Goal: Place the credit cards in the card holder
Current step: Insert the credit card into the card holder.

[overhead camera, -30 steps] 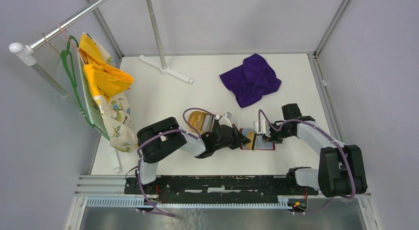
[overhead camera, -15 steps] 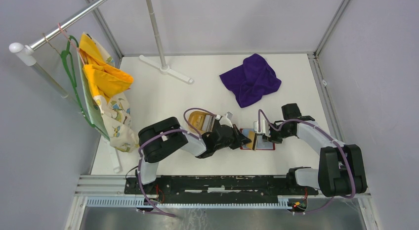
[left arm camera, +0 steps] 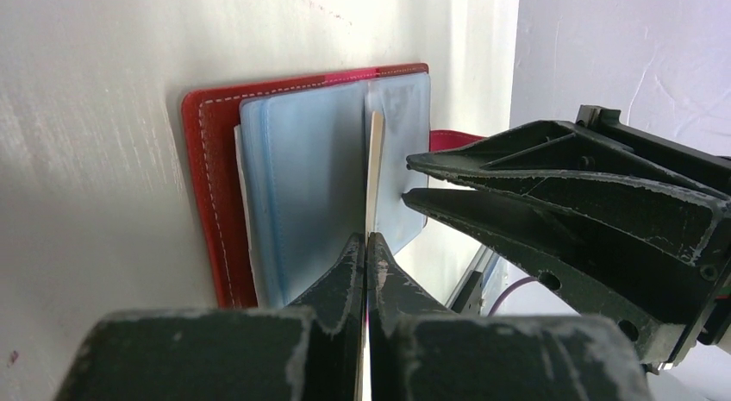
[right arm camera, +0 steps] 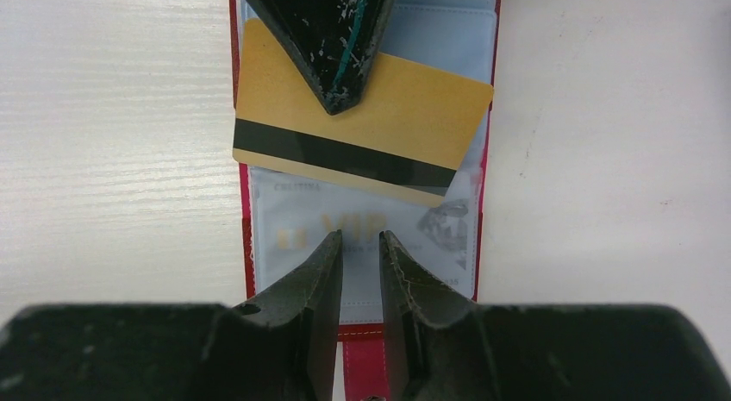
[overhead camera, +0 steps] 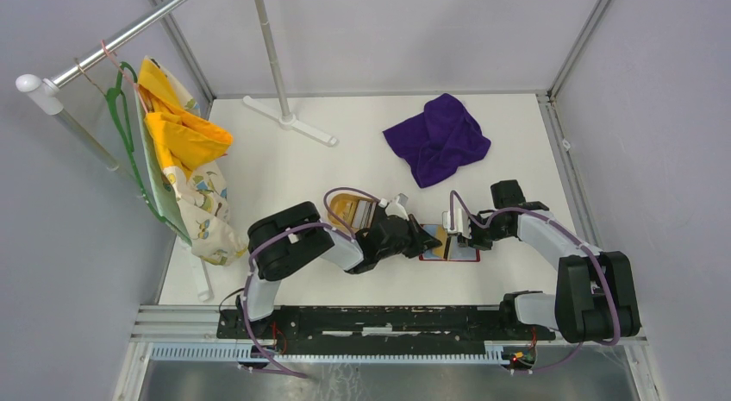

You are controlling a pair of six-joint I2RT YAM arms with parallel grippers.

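**Q:** What has altered over the last second?

**A:** Only the left arm, which has edged toward the table's [overhead camera: 302, 159] right edge. The left gripper [left arm camera: 366, 239] is clamped on the gold card [right arm camera: 431, 116] and holds it on edge over the card holder [left arm camera: 207, 177]. The holder lies open by the near edge, right of middle.

**Q:** And the right gripper [right arm camera: 360, 237]?

**A:** Unmoved. Its jaws stand a slit apart with the tips at a clear sleeve over the seated VIP card [right arm camera: 345, 224]. They do not pinch that sleeve.

**Q:** What does this mean for the task?

**A:** Insertion is probably just beginning. Most of the gold card lies outside any pocket.
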